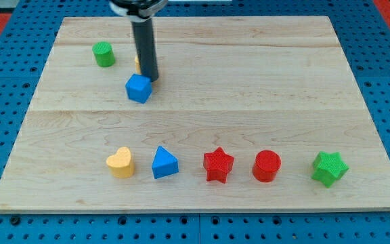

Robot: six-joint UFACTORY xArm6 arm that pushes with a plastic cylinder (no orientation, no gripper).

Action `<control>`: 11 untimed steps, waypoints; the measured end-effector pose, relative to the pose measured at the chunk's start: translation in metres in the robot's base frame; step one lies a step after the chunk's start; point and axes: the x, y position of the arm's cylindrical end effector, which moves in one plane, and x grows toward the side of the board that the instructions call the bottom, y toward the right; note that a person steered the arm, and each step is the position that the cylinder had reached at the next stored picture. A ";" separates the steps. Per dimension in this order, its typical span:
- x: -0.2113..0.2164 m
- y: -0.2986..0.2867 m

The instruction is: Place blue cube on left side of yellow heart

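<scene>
A: Blue cube (139, 88) sits right at my tip (150, 78), touching it or as good as, just below and to the view's left of the rod's end.

B: And the fingers?

A: There are none on this arm to be apart or together, only the dark rod, and nothing is clamped. It comes down from the view's top onto the bench (249, 68).

B: Anything behind the rod?

A: A sliver of yellow block (137, 62) peeks out on its left edge; I can't make out the shape. A green cylinder (103, 54) stands further to the view's left of the tip, apart from it.

B: Where's the heart?

A: Yellow heart (120, 163) lies well below the tip, toward the view's bottom, at the left end of a row. Running right from it: blue triangle (164, 163), red star (218, 165), red cylinder (267, 166), green star (329, 168). The cube is well apart from the heart.
</scene>
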 end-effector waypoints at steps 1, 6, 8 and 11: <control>0.040 -0.006; 0.103 -0.096; 0.094 -0.132; 0.151 -0.136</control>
